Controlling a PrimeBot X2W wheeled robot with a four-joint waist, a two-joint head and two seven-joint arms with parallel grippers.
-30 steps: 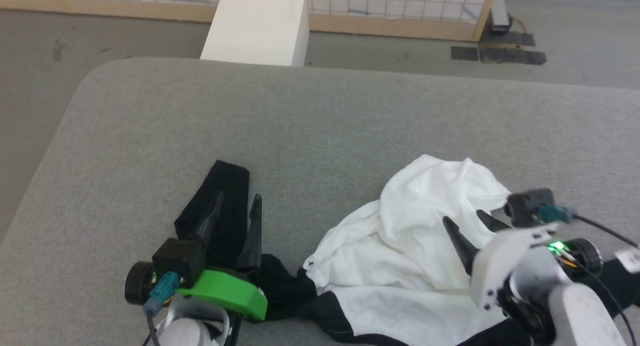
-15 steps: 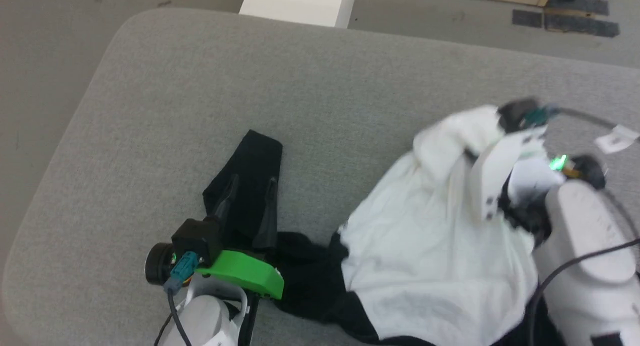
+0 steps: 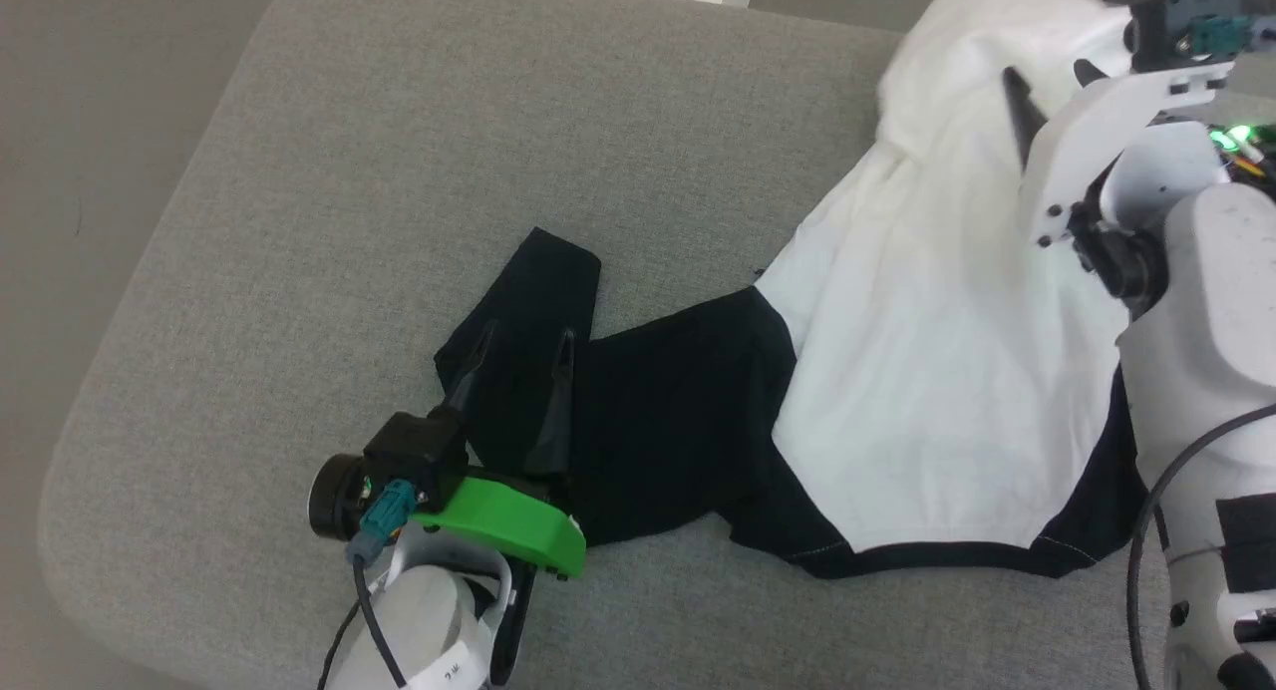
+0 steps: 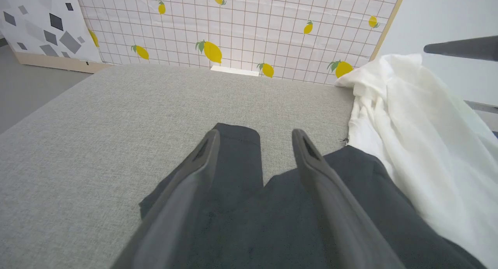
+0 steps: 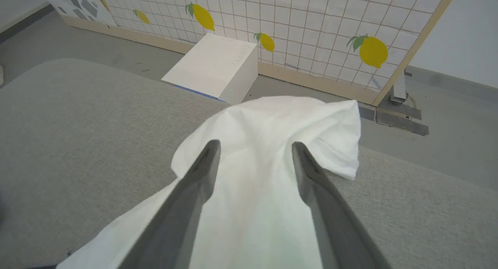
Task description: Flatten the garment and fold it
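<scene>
Right claw (image 3: 1047,72) splayed over the garment's (image 3: 927,371) white body; left claw (image 3: 528,331) splayed over its black sleeve (image 3: 543,271).

Soft matt cloth for the garment (image 3: 927,351), white part thin, slightly sheer. Coarse grey matt weave over the table (image 3: 399,122). Smooth dark matt plastic on the fingers (image 4: 183,199) of the left hand (image 3: 528,331).

Bright, even light, soft shadows; the garment (image 3: 927,351) is blurred at its raised edge.
</scene>
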